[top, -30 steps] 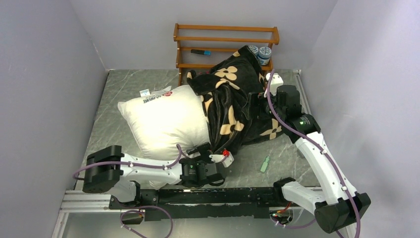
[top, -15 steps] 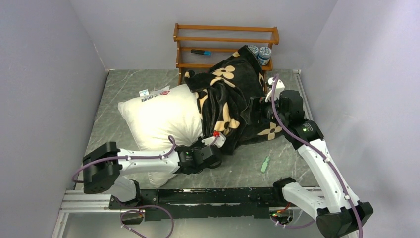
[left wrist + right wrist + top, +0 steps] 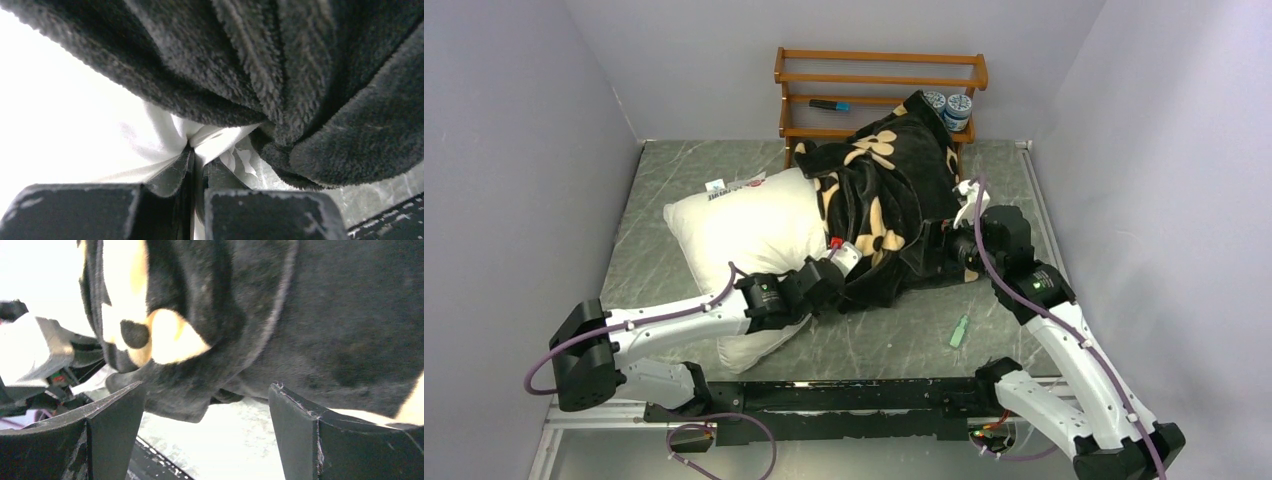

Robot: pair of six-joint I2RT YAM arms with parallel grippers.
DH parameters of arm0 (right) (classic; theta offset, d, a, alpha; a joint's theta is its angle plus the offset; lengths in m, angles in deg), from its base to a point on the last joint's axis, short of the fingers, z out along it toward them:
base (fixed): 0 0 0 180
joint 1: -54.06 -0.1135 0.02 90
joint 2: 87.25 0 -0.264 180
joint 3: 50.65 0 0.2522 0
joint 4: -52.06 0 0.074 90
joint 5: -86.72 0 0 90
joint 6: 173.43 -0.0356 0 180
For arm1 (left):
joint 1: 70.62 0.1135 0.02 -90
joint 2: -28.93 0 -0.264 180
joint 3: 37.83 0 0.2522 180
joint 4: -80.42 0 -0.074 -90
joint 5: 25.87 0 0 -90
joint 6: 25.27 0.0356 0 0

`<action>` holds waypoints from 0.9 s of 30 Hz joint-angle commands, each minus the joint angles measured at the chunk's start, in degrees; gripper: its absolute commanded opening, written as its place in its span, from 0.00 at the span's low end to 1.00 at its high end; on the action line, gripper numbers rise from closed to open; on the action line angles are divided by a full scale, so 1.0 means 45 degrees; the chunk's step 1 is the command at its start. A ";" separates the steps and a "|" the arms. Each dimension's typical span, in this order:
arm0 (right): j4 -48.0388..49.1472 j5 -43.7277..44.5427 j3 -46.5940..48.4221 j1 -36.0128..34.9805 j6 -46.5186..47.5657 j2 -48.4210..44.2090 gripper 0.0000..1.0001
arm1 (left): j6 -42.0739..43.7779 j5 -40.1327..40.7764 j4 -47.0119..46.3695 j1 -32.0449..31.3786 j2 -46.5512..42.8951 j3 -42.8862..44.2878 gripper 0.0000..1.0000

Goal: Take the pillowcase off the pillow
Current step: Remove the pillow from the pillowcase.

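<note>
Though unseen overhead, left end effector (image 3: 198, 165) pinches pillow (image 3: 75, 130) (wrist view).

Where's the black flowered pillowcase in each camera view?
Top external: pillowcase centre-right, bunched in front of the wooden rack.
Left wrist: pillowcase fills top and right.
Right wrist: pillowcase fills the upper frame.
Shared landmark: grey table.

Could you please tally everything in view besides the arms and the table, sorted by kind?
Pillowcase: 1
Pillow: 1
Wooden rack: 1
Round tins: 2
Black-and-blue pen-like item: 1
Small green item: 1
Total: 7
</note>
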 commanded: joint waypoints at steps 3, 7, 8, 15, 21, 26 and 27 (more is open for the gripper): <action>0.1203 0.0691 -0.0849 -0.1920 -0.1411 -0.0608 0.94 | -0.0472 -0.1802 -0.0268 0.0894 0.0012 0.1823 0.05; 0.2056 0.1897 -0.1943 -0.3940 -0.2294 -0.0762 0.95 | -0.0549 -0.2424 -0.0072 0.1159 0.0058 0.2406 0.05; 0.2319 0.2052 -0.2179 -0.4279 -0.2453 -0.0791 0.95 | -0.0561 -0.2507 -0.0016 0.1199 0.0040 0.2495 0.05; 0.4589 0.3336 -0.3811 -0.6225 -0.3438 -0.0393 0.97 | -0.0756 -0.2804 0.0161 0.1461 -0.0408 0.2600 0.05; 0.7158 0.3946 -0.4513 -0.7086 -0.3740 0.0978 0.97 | -0.0836 -0.3014 0.0256 0.1553 -0.0656 0.2580 0.05; 0.8781 0.4812 -0.5000 -0.7299 -0.4066 0.2158 0.94 | -0.0821 -0.2972 0.0347 0.1587 -0.0826 0.2545 0.05; 0.9041 0.4962 -0.5100 -0.7313 -0.4115 0.2323 0.93 | -0.0834 -0.3002 0.0381 0.1602 -0.0849 0.2527 0.05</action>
